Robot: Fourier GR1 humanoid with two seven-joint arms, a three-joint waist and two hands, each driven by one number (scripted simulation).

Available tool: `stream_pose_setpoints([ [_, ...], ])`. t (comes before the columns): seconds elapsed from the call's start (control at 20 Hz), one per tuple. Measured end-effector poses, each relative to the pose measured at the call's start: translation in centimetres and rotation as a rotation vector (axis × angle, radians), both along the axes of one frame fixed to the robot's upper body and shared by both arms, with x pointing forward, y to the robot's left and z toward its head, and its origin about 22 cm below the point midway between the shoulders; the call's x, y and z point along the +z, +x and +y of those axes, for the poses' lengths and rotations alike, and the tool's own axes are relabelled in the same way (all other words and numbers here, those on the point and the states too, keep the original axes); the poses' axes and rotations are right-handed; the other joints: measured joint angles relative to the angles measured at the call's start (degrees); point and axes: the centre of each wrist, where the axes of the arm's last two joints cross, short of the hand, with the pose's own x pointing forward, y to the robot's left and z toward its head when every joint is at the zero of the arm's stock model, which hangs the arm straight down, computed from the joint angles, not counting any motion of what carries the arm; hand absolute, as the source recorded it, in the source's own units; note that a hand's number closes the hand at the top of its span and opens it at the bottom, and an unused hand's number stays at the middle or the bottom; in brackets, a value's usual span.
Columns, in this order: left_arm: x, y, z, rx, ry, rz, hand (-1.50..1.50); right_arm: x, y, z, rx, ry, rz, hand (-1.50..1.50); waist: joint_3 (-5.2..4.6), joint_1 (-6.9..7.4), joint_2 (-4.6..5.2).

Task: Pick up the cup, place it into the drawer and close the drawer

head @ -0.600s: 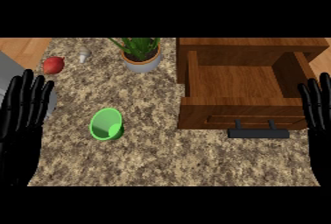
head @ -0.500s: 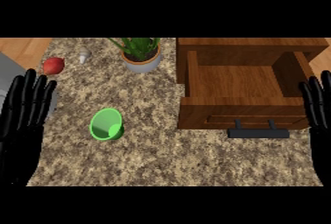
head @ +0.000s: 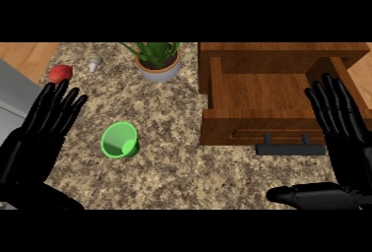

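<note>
speckled granite counter (head: 189,172) carries everything. wooden drawer (head: 272,96) stands pulled open, nothing in it, black handle (head: 291,149) on its front. left hand (head: 40,133) well left of the drawer, fingers straight, released, holding nothing; right hand (head: 341,120) over the drawer's right side, also flat and released. potted plant (head: 158,61) just left of the drawer's back corner. green cup (head: 120,140) stands upright on the counter left of the drawer, untouched. red apple (head: 61,73) far left. judged: nothing done yet; pick, place, close all remain.
</note>
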Motion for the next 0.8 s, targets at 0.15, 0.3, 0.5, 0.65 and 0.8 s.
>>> stream_pose_setpoints([
  [0.15,-1.3,1.1,1.1,-0.017,-0.019,0.043,-1.5,0.1,0.9,-0.6,0.02,0.001,0.024,-1.5,0.03,-0.07,-0.06],
  [0.3,-2.9,2.1,1.7,-0.008,-0.006,0.081,-1.5,0.0,1.7,-0.4,0.032,-0.007,0.034,-1.5,0.06,-0.11,-0.1],
  [0.5,-5.0,3.5,2.8,0.012,0.007,0.129,-1.5,-0.4,2.9,-0.7,0.04,-0.006,0.035,-1.5,0.06,-0.16,-0.11],
  [0.65,-7.2,4.1,3.6,0.028,0.029,0.157,-1.5,-0.3,3.4,-1.2,0.043,-0.007,0.023,-1.5,0.07,-0.22,-0.1],
  [0.8,-8.6,4.6,4.3,0.046,0.047,0.184,-1.5,-0.1,3.4,-0.9,0.042,-0.013,0.007,-1.5,0.05,-0.24,-0.13],
])
